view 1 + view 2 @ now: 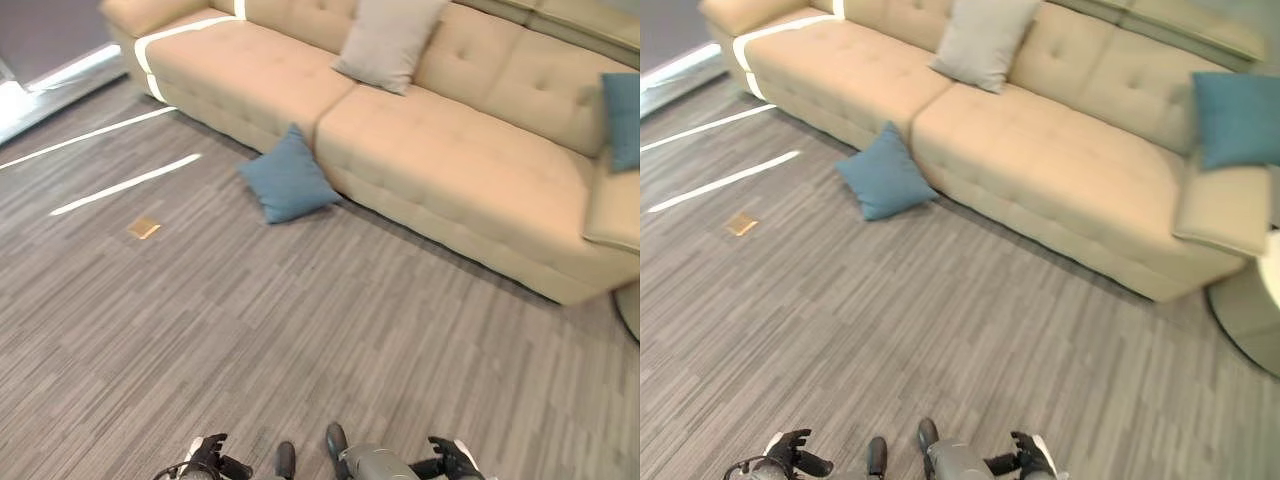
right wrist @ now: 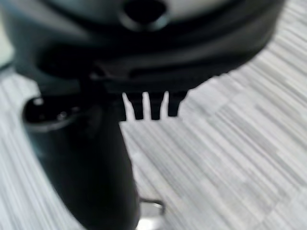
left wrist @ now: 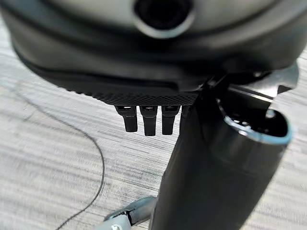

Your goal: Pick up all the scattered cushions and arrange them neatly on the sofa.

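The blue cushion (image 1: 288, 177) lies on the grey carpet floor (image 1: 300, 330), tilted up with its back edge leaning against the front of the beige sofa (image 1: 440, 150), near the seam between two seat sections. It is the one cushion left on the floor. A grey cushion (image 1: 388, 40) already stands against the sofa's backrest above and behind it, and a second blue cushion (image 1: 1238, 118) sits at the far right end by the armrest. A small tan square (image 1: 144, 228) lies on the floor well apart to the left.

Both hands hang low and well away from the cushion: the left hand (image 1: 208, 457) and the right hand (image 1: 452, 458) show at the near edge, each with its fingers (image 3: 144, 120) straight and released, grasping nothing.

The step in hand looks like the approach. To do it well, the robot should probably walk up square to the floor cushion, stop just short of it, and take it from both sides, since soft fabric sags under a one-sided pinch. Then set it upright against the backrest, spaced between the other two
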Available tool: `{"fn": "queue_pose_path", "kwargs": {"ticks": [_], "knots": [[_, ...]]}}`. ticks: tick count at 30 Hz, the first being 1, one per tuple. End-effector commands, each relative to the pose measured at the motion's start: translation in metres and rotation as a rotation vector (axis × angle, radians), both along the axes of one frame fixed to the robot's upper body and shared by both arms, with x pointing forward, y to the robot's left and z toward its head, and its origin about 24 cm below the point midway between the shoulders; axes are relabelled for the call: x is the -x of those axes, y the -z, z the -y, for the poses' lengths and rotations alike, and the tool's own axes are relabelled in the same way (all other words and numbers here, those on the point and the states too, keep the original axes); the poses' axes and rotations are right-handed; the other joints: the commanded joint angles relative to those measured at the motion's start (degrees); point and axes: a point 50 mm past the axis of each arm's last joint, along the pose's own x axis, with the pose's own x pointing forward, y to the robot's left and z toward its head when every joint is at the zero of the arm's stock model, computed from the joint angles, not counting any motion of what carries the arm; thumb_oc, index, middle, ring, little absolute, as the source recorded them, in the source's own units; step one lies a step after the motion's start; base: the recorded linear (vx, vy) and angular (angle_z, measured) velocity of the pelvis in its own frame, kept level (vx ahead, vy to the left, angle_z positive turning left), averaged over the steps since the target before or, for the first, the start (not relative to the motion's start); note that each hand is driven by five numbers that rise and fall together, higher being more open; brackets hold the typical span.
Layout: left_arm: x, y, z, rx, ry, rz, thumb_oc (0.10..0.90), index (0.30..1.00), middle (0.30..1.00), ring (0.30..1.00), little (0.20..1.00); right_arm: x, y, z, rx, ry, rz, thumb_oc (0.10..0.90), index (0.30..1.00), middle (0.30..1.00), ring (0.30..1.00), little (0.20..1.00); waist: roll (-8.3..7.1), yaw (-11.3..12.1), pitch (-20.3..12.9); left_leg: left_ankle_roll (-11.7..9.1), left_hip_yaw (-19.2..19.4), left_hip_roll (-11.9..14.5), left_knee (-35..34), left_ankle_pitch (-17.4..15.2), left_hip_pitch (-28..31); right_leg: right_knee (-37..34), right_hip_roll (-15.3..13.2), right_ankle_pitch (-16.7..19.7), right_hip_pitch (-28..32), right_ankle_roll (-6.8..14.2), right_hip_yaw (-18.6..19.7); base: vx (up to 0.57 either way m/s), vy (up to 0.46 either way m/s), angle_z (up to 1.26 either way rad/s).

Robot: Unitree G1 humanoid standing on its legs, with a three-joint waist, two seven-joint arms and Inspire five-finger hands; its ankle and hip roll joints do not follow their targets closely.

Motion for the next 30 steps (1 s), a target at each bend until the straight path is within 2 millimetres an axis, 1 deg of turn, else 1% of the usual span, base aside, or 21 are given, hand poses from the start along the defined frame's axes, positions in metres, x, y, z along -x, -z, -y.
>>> {"fn": "queue_pose_path", "kwargs": {"ticks": [1,2,3,4,6,7,8,10,13,15,17,20,21,22,23,24,25,26,27,28,30], "knots": [[-0.006,-0.004,-0.010,-0.032,0.015,0.020,0.800,0.900,0.900,0.900,0.900,-0.009,-0.005,0.012,0.041,0.007,0.033,0.800,0.900,0.900,0.900,0.900,-2.58,-0.1,-2.5,-0.9,1.1,-4.9,3.5,-4.5,-1.6,-2.2,-1.3,-2.3,4.1,5.8,0.1,0.11,-0.147,0.55],[-0.005,-0.003,-0.008,-0.023,0.007,0.017,0.800,0.900,0.900,0.900,0.900,-0.008,-0.005,0.013,0.041,0.015,0.032,0.800,0.900,0.900,0.900,0.900,-2.67,-0.1,-2.9,-1.8,1.1,-4.6,5.3,-5.5,-2.0,-3.4,-1.6,-2.4,5.0,5.3,-0.6,0.08,-0.095,0.34],[-0.005,-0.003,-0.008,-0.023,0.007,0.017,0.800,0.900,0.900,0.900,0.900,-0.008,-0.005,0.013,0.041,0.015,0.032,0.800,0.900,0.900,0.900,0.900,-2.67,-0.1,-2.9,-1.8,1.0,-4.6,5.4,-5.5,-2.1,-3.5,-1.6,-2.4,5.0,5.3,-0.7,0.12,-0.201,0.48],[-0.006,-0.003,-0.006,-0.021,0.016,0.016,0.800,0.900,0.900,0.900,0.900,-0.008,-0.006,0.017,0.049,0.025,0.038,0.800,0.900,0.900,0.900,0.900,-3.07,-0.1,-2.4,-3.0,1.8,-4.7,10.2,-6.6,-4.0,-4.1,-2.0,-2.7,5.9,4.8,-1.4,0.03,-0.148,0.47],[-0.011,-0.004,-0.003,-0.017,0.018,0.033,0.800,0.900,0.900,0.900,0.900,-0.012,-0.009,0.022,0.063,0.039,0.055,0.800,0.900,0.900,0.900,0.900,-3.49,-0.1,-1.0,-4.4,4.9,-4.2,17.1,-6.3,-8.2,-4.5,-3.1,-2.9,6.7,4.4,-3.2,-0.02,-0.118,0.82],[-0.013,-0.004,-0.002,-0.016,0.016,0.038,0.800,0.900,0.900,0.900,0.900,-0.013,-0.009,0.024,0.067,0.048,0.058,0.800,0.900,0.900,0.900,0.900,-3.54,-0.2,-0.6,-4.4,7.1,-3.5,19.5,-6.4,-9.9,-4.7,-3.7,-3.0,6.9,4.2,-4.1,0.10,-0.054,0.86],[0.000,-0.001,-0.002,-0.018,0.006,0.004,0.800,0.900,0.900,0.900,0.900,-0.005,-0.008,0.028,0.076,0.074,0.037,0.800,0.900,0.900,0.900,0.900,-3.39,-0.1,-1.2,-3.4,14.9,0.2,18.1,-6.0,-12.1,-5.8,-5.0,-4.3,9.3,3.9,-7.2,0.13,-0.038,0.66],[0.002,0.000,-0.003,-0.018,0.009,-0.008,0.800,0.900,0.900,0.900,0.900,-0.003,-0.008,0.028,0.077,0.071,0.030,0.800,0.900,0.900,0.900,0.900,-3.23,0.1,-1.6,-3.3,15.1,0.4,16.3,-5.1,-12.7,-6.3,-4.9,-4.7,9.8,3.9,-7.6,0.19,-0.006,0.54],[0.008,0.001,-0.004,-0.017,0.002,-0.020,0.800,0.900,0.900,0.900,0.900,-0.002,-0.007,0.026,0.074,0.071,0.027,0.800,0.900,0.900,0.900,0.900,-2.85,1.2,-1.9,-3.8,13.9,0.4,12.2,-0.8,-15.5,-7.3,-4.0,-6.0,12.2,4.1,-7.0,0.27,0.047,0.44],[0.015,0.003,-0.005,-0.014,-0.008,-0.046,0.800,0.900,0.900,0.900,0.900,0.002,-0.005,0.023,0.064,0.067,0.013,0.800,0.900,0.900,0.900,0.900,-2.64,1.5,-2.7,-3.4,13.6,0.0,9.6,-0.2,-14.0,-6.9,-3.8,-7.1,13.3,4.4,-6.3,0.33,0.138,-0.14],[0.017,0.003,-0.005,-0.016,-0.007,-0.051,0.800,0.900,0.900,0.900,0.900,0.002,-0.005,0.022,0.063,0.064,0.013,0.800,0.900,0.900,0.900,0.900,-2.82,1.4,-3.0,-3.2,13.5,-0.4,9.5,-0.4,-13.5,-6.4,-4.2,-7.3,13.6,4.7,-5.8,0.23,0.129,-0.29],[0.014,0.002,-0.006,-0.019,0.007,-0.044,0.800,0.900,0.900,0.900,0.900,-0.001,-0.004,0.017,0.050,0.044,0.018,0.800,0.900,0.900,0.900,0.900,-2.99,1.7,-3.8,-1.9,13.4,-1.2,8.9,-1.7,-11.9,-2.1,-5.6,-7.4,12.8,6.1,-4.6,0.20,0.143,-0.37],[0.010,0.001,-0.006,-0.023,0.019,-0.032,0.800,0.900,0.900,0.900,0.900,-0.003,-0.005,0.016,0.045,0.040,0.025,0.800,0.900,0.900,0.900,0.900,-2.98,1.6,-3.9,-1.4,13.5,-1.5,8.8,-2.2,-11.3,0.6,-6.2,-6.6,12.0,6.9,-4.4,0.15,0.138,-0.31],[0.002,-0.001,-0.008,-0.031,0.034,-0.012,0.800,0.900,0.900,0.900,0.900,-0.010,-0.006,0.014,0.038,0.032,0.043,0.800,0.900,0.900,0.900,0.900,-2.99,1.2,-3.2,-0.2,13.2,-2.1,8.5,-3.1,-9.4,8.3,-7.1,-2.8,8.9,8.2,-3.6,0.19,0.178,-0.32],[-0.005,-0.004,-0.009,-0.034,0.043,0.007,0.800,0.900,0.900,0.900,0.900,-0.016,-0.008,0.013,0.033,0.020,0.059,0.800,0.900,0.900,0.900,0.900,-2.63,0.7,-2.8,0.3,13.0,-2.1,8.2,-3.4,-8.6,12.3,-7.1,0.1,6.4,8.7,-3.1,0.12,0.121,-0.17],[-0.005,-0.004,-0.009,-0.034,0.043,0.007,0.800,0.900,0.900,0.900,0.900,-0.016,-0.008,0.013,0.033,0.020,0.059,0.800,0.900,0.900,0.900,0.900,-2.67,0.8,-2.8,0.4,13.0,-2.1,8.2,-3.4,-8.6,12.5,-7.1,0.0,6.3,8.7,-3.0,0.07,0.075,-0.02],[-0.009,-0.005,-0.010,-0.037,0.050,0.019,0.800,0.900,0.900,0.900,0.900,-0.021,-0.009,0.011,0.029,0.011,0.076,0.800,0.900,0.900,0.900,0.900,-2.29,0.3,-2.2,0.8,12.9,-1.9,8.1,-3.6,-8.0,15.7,-7.2,1.5,4.6,8.8,-3.0,0.08,0.069,0.14],[-0.013,-0.006,-0.011,-0.039,0.054,0.028,0.800,0.900,0.900,0.900,0.900,-0.025,-0.010,0.009,0.026,0.006,0.089,0.800,0.900,0.900,0.900,0.900,-1.85,0.1,-1.9,1.0,12.8,-1.7,8.0,-4.0,-7.5,18.2,-7.2,1.8,3.1,8.8,-3.0,0.22,0.141,0.11],[-0.013,-0.006,-0.011,-0.038,0.054,0.031,0.800,0.900,0.900,0.900,0.900,-0.026,-0.010,0.008,0.026,-0.001,0.092,0.800,0.900,0.900,0.900,0.900,-1.06,-0.4,-1.9,1.3,12.6,-1.6,7.1,-4.8,-5.4,19.8,-7.1,1.2,0.9,8.1,-4.0,0.18,0.106,-0.01],[-0.013,-0.006,-0.011,-0.038,0.054,0.031,0.800,0.900,0.900,0.900,0.900,-0.025,-0.010,0.008,0.027,-0.001,0.092,0.800,0.900,0.900,0.900,0.900,-1.10,-0.4,-1.8,1.3,12.6,-1.7,7.0,-4.8,-5.3,19.9,-7.1,1.0,1.0,8.1,-4.0,0.23,0.091,-0.13],[-0.012,-0.006,-0.011,-0.034,0.054,0.029,0.800,0.900,0.900,0.900,0.900,-0.024,-0.010,0.009,0.029,-0.008,0.087,0.800,0.900,0.900,0.900,0.900,-0.84,-0.9,-2.0,1.2,11.9,-2.0,5.8,-5.6,-3.2,16.5,-5.9,-0.9,-0.7,7.5,-5.4,0.23,0.021,-0.04]]}}
